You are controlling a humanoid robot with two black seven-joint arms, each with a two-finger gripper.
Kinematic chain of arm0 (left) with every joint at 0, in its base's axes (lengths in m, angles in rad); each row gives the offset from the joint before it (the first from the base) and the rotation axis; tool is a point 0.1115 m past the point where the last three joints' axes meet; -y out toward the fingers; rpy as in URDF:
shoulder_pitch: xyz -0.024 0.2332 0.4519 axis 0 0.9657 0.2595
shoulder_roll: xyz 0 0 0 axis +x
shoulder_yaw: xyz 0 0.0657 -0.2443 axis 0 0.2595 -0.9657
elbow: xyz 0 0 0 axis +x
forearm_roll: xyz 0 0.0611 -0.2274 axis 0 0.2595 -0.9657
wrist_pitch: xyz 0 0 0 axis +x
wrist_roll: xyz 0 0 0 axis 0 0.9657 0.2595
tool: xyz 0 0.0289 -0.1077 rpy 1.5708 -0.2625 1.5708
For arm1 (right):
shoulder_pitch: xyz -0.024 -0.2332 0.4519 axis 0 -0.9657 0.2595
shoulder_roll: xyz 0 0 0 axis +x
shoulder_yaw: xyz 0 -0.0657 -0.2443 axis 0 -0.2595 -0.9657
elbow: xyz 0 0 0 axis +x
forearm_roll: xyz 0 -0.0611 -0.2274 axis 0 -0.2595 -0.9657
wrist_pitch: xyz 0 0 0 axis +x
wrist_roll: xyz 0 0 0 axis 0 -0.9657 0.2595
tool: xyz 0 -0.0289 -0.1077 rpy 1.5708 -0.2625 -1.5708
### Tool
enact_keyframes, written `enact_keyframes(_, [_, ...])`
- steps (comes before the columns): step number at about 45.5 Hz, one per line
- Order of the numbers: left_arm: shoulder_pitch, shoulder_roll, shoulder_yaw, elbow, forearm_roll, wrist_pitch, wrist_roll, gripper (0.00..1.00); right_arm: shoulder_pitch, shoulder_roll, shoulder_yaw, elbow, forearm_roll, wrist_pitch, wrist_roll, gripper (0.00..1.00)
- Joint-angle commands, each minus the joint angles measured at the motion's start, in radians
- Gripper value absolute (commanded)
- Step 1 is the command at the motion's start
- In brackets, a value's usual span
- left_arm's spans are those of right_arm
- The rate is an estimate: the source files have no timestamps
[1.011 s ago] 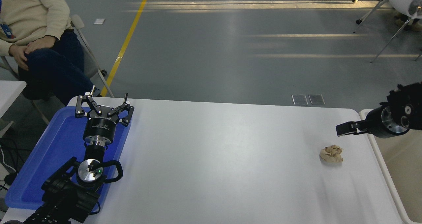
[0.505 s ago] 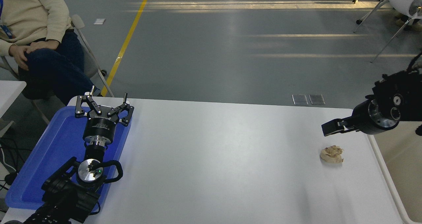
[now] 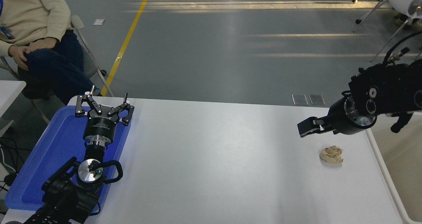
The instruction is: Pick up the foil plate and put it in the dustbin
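From the head view, the white tabletop (image 3: pixel 214 158) carries a small crumpled beige paper wad (image 3: pixel 331 154) near its right edge. Taking that wad as the marker: the right pincer (image 3: pixel 305 129) hangs just above it and a little to its left, pointing leftward over the tabletop, with the black wrist and silver collar behind it toward the right edge. Only one dark fingertip block shows from here, so I cannot tell whether this pincer is spread or closed; nothing is visible in it. Just right of the wad, past the tabletop's edge, stands the off-white dustbin (image 3: pixel 392 184), only its rim and part of an inner wall showing. The foil plate is nowhere visible. Far to the wad's left lies a flat blue tray (image 3: pixel 36 171), and the left pincer (image 3: pixel 103 102) is parked over it, fingers spread wide, empty. Beyond the tray, a person (image 3: pixel 29 29) in a cream sweater sits on a chair.
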Motion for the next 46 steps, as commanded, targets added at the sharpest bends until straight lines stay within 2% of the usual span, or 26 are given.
enact_keyframes(1, [0.0, 0.0, 0.0, 0.0, 0.0, 0.001, 0.0, 1.0, 0.078, 0.035, -0.003, 0.075, 0.022, 0.052, -0.008, 1.0])
enact_keyframes(11, [0.0, 0.0, 0.0, 0.0, 0.0, -0.001, 0.0, 1.0, 0.127, -0.004, -0.003, 0.103, 0.124, 0.117, -0.008, 1.0])
enact_keyframes(27, [0.0, 0.0, 0.0, 0.0, 0.0, -0.001, 0.0, 1.0, 0.21, -0.034, -0.07, 0.155, 0.138, 0.155, -0.008, 1.0])
enact_keyframes(35, [0.0, 0.0, 0.0, 0.0, 0.002, -0.001, 0.0, 1.0, 0.22, -0.042, -0.061, 0.157, 0.213, 0.143, 0.0, 1.0])
enact_keyframes(46, [0.0, 0.0, 0.0, 0.0, 0.002, -0.001, 0.002, 1.0, 0.249, -0.047, -0.073, 0.157, 0.216, 0.152, 0.0, 1.0])
